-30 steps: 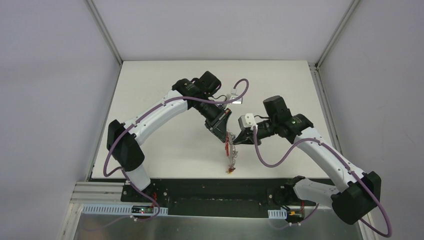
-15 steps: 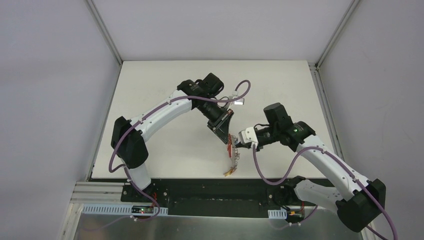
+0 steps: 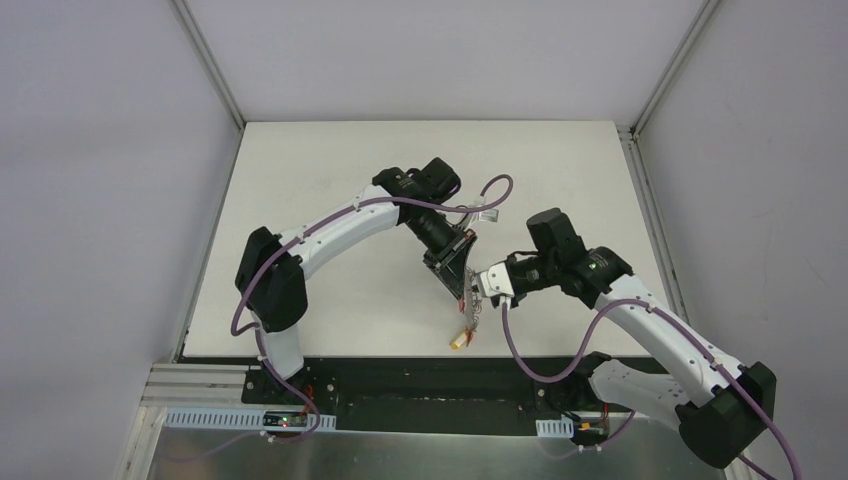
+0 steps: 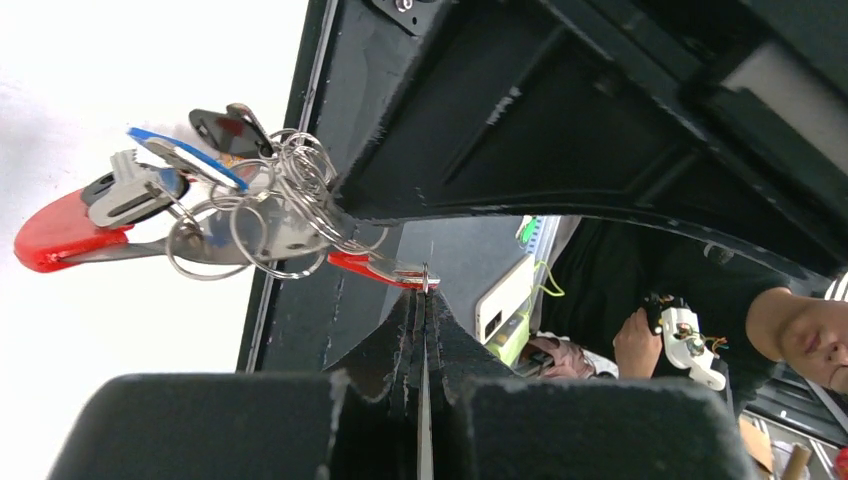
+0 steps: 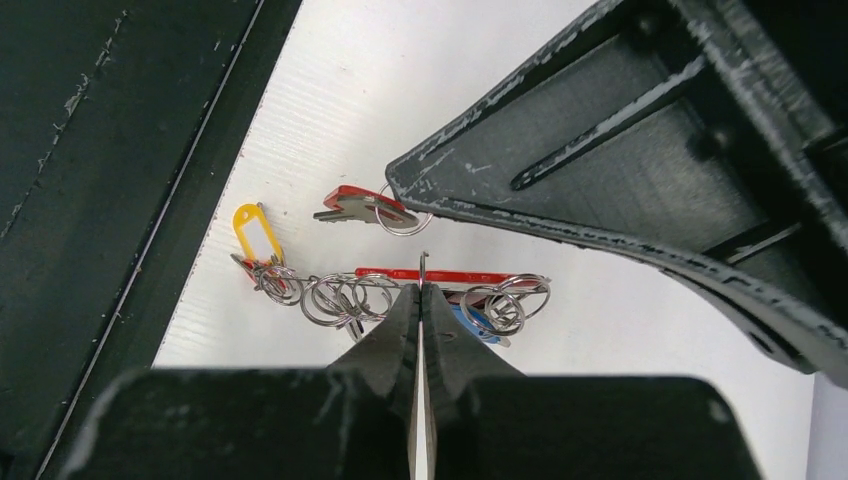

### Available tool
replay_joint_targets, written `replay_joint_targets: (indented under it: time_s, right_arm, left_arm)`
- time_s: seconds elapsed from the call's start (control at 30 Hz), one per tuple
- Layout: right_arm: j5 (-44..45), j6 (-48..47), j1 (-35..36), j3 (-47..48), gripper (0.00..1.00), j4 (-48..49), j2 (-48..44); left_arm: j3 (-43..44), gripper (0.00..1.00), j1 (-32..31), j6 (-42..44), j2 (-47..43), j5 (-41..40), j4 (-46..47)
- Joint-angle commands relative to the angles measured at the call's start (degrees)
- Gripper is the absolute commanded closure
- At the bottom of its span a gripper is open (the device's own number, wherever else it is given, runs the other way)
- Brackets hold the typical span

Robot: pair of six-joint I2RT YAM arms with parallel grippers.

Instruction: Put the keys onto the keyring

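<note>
The left end effector [image 4: 422, 300] is closed, its two fingertips pinching the small wire ring that carries the red-headed key [image 5: 358, 206]. The key's red head and silver blade stick out sideways just past those tips. The right end effector [image 5: 421, 290] is also closed and grips the keyring [image 5: 338, 297] near the middle of its length, right where the red band [image 5: 470, 275] runs. The two tips stand just beside each other above the tabletop [image 5: 330, 120], close to its near edge, with the red-headed key a little apart from the bunch.

From the right end effector a chain of grey rings trails away to a yellow tag [image 5: 254, 234] at the far end. More rings and a blue tag [image 4: 185, 158] cluster on the other side.

The right fingertips cover the point of grip, so it may be the band or a thin ring beside it that they pinch. From above the bunch is a small tangle, and whether the yellow tag rests on the tabletop cannot be told. Its white insert is too small to read.
</note>
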Motion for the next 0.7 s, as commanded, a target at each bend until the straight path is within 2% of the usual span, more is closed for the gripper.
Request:
replay_joint_targets:
  time_s: [0.0, 0.67]
  right_arm:
    - [-1.2, -2.4, 0.6, -0.5, 1.0, 1.4, -1.7]
    - [-0.2, -5.4, 2.0, -0.8, 1.0, -0.5, -1.7]
  left_arm:
    - [2.9, 1.0, -0.2, 1.2, 1.3, 0.7, -2.3]
    - [3.7, 1.0, 2.2, 1.1, 1.9, 0.5, -2.5]
